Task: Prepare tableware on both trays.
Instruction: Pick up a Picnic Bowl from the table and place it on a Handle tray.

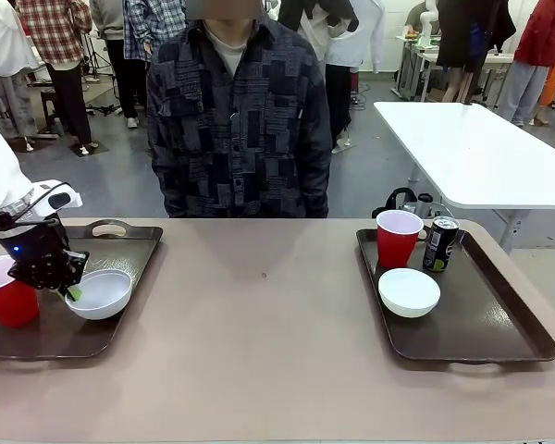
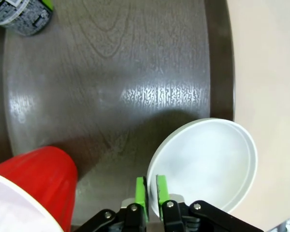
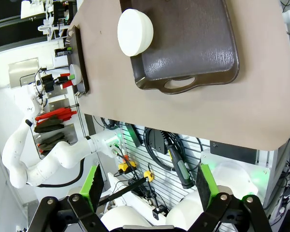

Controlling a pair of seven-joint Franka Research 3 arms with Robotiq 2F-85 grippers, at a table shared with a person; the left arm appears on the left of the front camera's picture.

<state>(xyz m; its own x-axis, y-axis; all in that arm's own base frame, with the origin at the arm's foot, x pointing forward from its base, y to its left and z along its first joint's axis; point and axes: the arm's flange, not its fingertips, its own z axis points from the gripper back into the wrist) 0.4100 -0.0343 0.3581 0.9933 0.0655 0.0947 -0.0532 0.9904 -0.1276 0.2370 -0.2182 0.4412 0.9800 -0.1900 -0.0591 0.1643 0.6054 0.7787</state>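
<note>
On the left tray point(image 1: 120, 242) rest a red cup point(image 1: 6, 293) and a white bowl point(image 1: 100, 294). My left gripper point(image 1: 71, 291) straddles that bowl's near rim. In the left wrist view its green pads point(image 2: 140, 192) stand a narrow gap apart, one on each side of the bowl's point(image 2: 208, 164) rim, with the bowl resting on the tray point(image 2: 135, 72). Beside it are the red cup point(image 2: 36, 181) and a can point(image 2: 24, 14). The right tray point(image 1: 499, 324) carries a red cup point(image 1: 398, 238), a dark can point(image 1: 440, 244) and a white bowl point(image 1: 409, 292). My right gripper point(image 3: 150, 188) hangs open, high above the table.
A person in a dark patterned shirt point(image 1: 240, 120) stands at the far side of the table. Bare tan tabletop point(image 1: 259, 314) lies between the trays. The right wrist view looks down on the right tray point(image 3: 193, 53), its bowl point(image 3: 135, 31) and the table's edge.
</note>
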